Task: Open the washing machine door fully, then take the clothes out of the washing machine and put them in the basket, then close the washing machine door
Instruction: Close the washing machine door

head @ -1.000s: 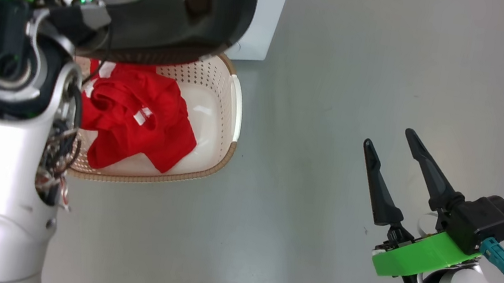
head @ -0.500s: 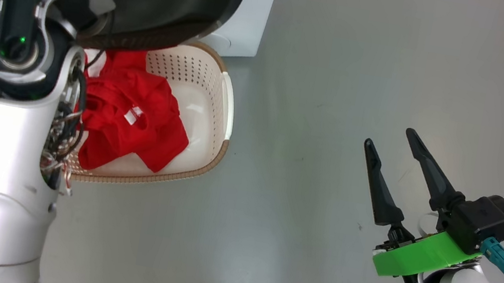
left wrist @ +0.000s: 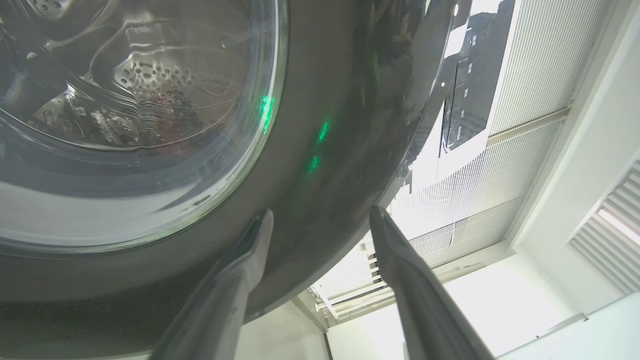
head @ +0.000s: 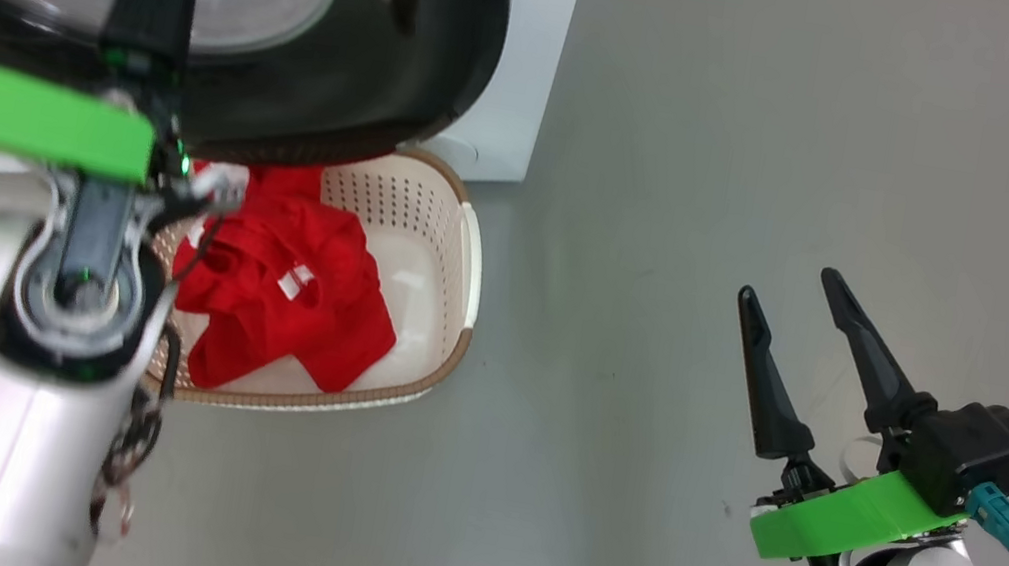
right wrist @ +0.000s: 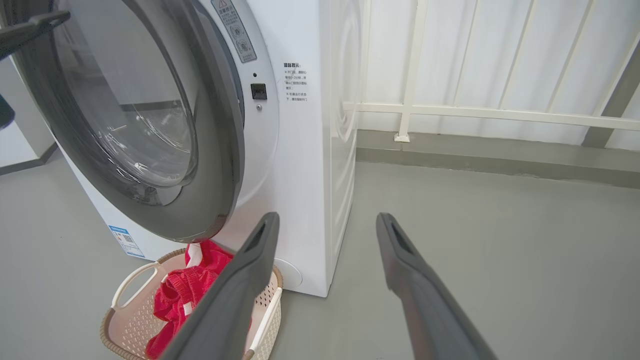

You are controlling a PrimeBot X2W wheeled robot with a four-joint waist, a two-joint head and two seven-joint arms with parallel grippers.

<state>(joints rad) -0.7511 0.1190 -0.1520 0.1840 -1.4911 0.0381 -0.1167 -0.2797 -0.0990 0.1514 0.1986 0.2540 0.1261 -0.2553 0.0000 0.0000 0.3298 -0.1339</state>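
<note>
left pincer [left wrist: 320, 212]: mine, fingers apart and clamped on nothing, tips close up at the outer rim of the washing machine door [left wrist: 325, 100]; I cannot tell whether they touch it
right pincer [head: 788, 285]: fingers apart and empty, well off to the right of the door, above the bare floor [head: 687, 150]
door, place: swung out from the front of the washing machine [right wrist: 310, 175], reaching over the basket [head: 443, 354]
door, make: a wide glossy black ring round a bulging clear glass bowl; through the glass the drum [left wrist: 150, 85] shows as perforated steel
door, handling: I judge it rigid and fairly heavy, free to swing in one arc on its hinge; the gloss looks slick, so a pinch would likely slide off
door, where to take it: a flat push on the black ring, at the edge farthest from the hinge, and not on the glass bulge
clothes [head: 291, 290]: bright red with a small white label, crumpled in the basket just under the door's lower edge; soft, limp and light by the look
basket, make: cream plastic, perforated walls, brown woven-look rim, partly beneath the door
step in hand: by my reckoning only the shutting of the door is left
</note>
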